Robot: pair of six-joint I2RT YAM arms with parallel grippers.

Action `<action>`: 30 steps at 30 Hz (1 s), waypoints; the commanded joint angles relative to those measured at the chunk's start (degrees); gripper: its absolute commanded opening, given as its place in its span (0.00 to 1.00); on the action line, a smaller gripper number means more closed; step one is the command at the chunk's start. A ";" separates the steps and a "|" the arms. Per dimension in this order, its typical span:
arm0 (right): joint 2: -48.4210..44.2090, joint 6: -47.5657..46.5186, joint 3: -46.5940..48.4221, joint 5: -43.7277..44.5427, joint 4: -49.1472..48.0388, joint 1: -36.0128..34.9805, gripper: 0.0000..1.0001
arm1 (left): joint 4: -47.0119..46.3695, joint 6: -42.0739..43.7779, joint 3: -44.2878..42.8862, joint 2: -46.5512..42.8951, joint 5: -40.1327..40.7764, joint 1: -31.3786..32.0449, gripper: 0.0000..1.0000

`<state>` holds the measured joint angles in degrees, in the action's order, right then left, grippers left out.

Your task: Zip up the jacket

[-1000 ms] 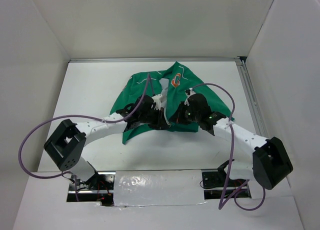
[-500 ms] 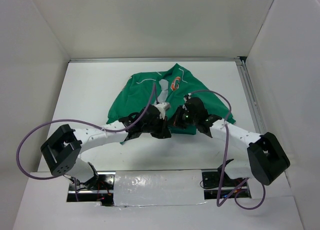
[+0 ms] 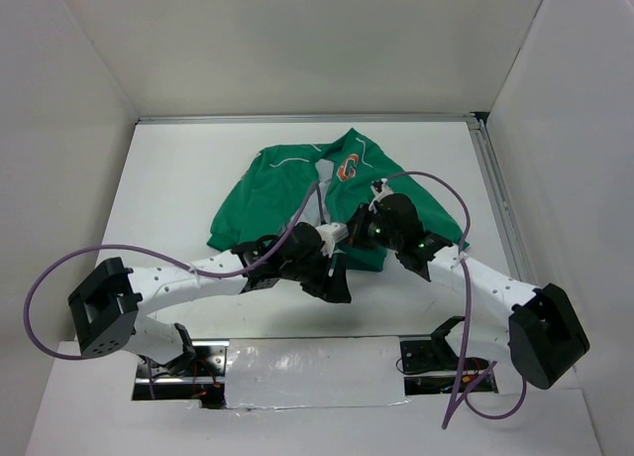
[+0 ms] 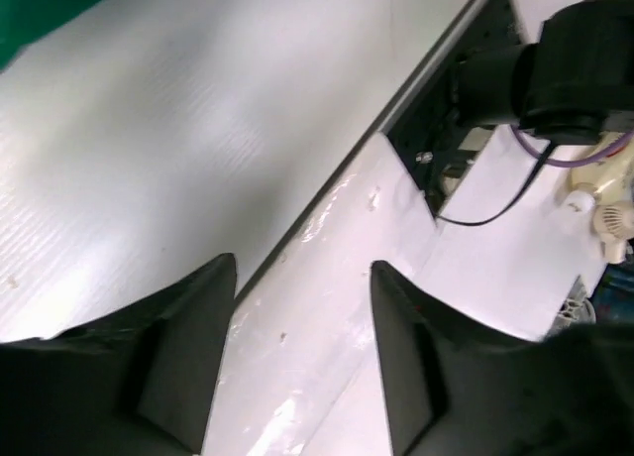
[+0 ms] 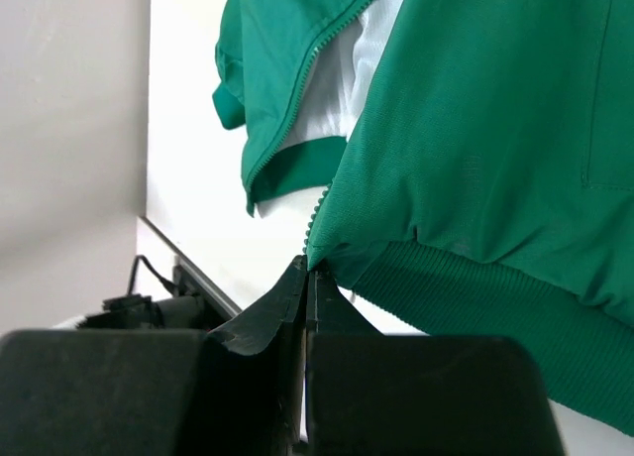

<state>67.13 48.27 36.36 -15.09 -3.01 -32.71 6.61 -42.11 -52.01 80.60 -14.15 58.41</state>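
The green jacket (image 3: pixel 297 183) lies on the white table (image 3: pixel 168 178), front partly open, white lining (image 5: pixel 347 74) showing between the two zipper edges. An orange letter patch (image 3: pixel 347 167) sits on its chest. My right gripper (image 5: pixel 308 268) is shut on the bottom corner of the jacket (image 5: pixel 475 129), right at the lower end of the zipper teeth (image 5: pixel 315 216). In the top view that right gripper (image 3: pixel 359 236) sits at the hem. My left gripper (image 4: pixel 304 266) is open and holds nothing, hanging over bare table near the front edge. From above, the left gripper (image 3: pixel 332 281) is just below the hem.
White walls enclose the table on three sides. A metal rail (image 3: pixel 495 188) runs along the right edge. Near the front, a taped strip (image 3: pixel 307 372) and a dark slot (image 4: pixel 451 149) with the arm bases and purple cables (image 3: pixel 59 278).
My left gripper has opened, let go of the jacket and drawn back toward the near edge. The right gripper keeps its grip on the hem corner and has barely moved.
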 commanded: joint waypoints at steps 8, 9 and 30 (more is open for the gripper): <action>-7.36 -4.50 -4.10 -0.02 -2.88 0.98 0.00 | 5.16 -0.52 0.33 -6.23 -1.22 -7.07 0.99; -8.33 -4.76 -4.97 -0.81 -3.32 1.15 0.00 | 6.04 -1.04 -0.02 -6.33 -1.58 -10.13 0.99; -12.55 -3.88 -9.20 -5.30 -5.78 0.80 0.00 | -17.07 -4.82 -8.54 15.89 -34.62 -25.72 0.89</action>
<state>55.70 44.07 27.46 -18.85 -4.25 -31.59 -5.43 -45.54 -57.56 94.59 -43.44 32.45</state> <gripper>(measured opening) 0.009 0.907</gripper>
